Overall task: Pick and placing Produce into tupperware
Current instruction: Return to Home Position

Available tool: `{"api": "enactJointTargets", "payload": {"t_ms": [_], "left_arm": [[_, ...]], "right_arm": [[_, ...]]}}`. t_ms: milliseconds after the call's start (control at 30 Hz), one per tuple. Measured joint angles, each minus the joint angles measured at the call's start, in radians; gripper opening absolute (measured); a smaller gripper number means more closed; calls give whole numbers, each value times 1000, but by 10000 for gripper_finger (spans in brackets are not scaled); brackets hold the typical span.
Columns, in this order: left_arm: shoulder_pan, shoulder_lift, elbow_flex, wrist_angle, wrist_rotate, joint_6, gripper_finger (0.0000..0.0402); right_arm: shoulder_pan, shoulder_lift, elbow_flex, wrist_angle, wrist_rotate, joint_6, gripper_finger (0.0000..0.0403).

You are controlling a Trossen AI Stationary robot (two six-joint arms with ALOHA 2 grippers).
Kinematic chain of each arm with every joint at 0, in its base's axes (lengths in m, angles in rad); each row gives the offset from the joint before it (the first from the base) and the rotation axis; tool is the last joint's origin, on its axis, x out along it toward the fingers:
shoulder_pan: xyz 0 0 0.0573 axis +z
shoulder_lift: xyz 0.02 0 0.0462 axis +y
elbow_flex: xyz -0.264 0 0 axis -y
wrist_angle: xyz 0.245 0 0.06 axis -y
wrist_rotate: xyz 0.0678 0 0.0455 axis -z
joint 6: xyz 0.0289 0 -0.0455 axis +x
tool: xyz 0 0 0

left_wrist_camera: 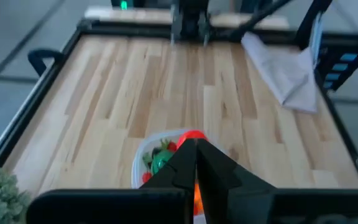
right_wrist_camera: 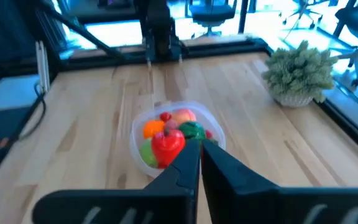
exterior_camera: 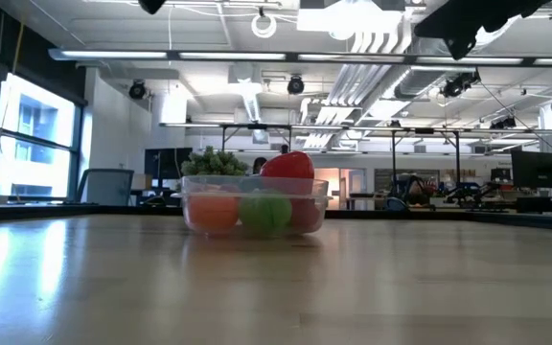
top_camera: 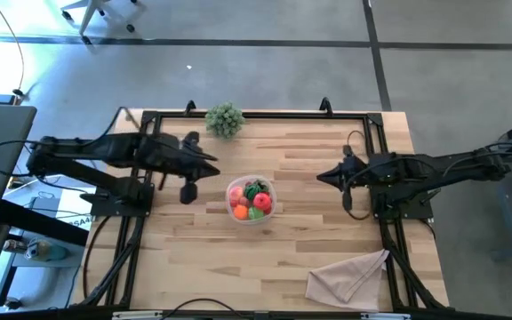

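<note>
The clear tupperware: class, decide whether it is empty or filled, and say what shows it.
Filled. The tupperware holds red, orange and green produce; in the low view a red piece rises above its rim.

We log tupperware clear | produce red, orange, pale green, dark green, peach-pink | table pale wood, we note plank stripes | sprig at 11 o'clock of tupperware grey-green | cloth at 4 o'clock plain beige | left gripper, right gripper black
</note>
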Motion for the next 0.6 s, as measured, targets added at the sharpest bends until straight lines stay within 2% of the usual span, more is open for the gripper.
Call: {"api": "enactJointTargets", "payload": {"t_ms": [467,600], "left_arm": [[0,-367,-212,73,1,-9,5],[0,-469,-266,79,32,-2,5]], "right_arm": [[0,-105,0,-62,22,1,0],[8,-109,0,-65,21,-3,0]]}}
